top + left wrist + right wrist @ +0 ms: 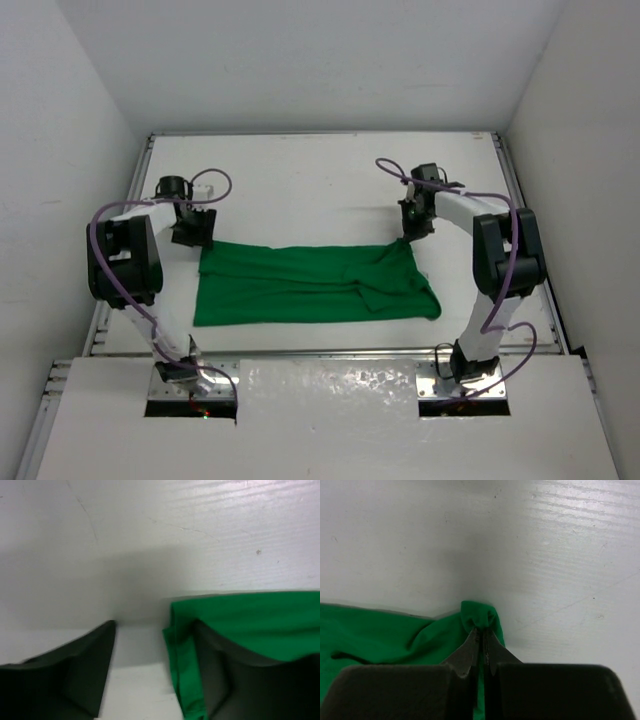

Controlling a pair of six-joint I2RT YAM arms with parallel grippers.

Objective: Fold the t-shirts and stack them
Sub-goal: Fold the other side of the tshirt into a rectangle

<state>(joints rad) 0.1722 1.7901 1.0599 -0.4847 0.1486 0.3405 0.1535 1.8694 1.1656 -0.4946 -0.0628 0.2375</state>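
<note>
1. My right hand (481, 636) is clenched on the far right corner of the green t-shirt (310, 285). A small tuft of cloth is pinched between the tips so the corner can be lifted.
2. My left hand (152, 630) stands unclenched at the far left corner, the hem lying between its fingers; it grips nothing yet.
3. The t-shirt lies across the middle of the surface (300, 180) as a long band. I judge both far corners are being taken to tug it straight.
</note>
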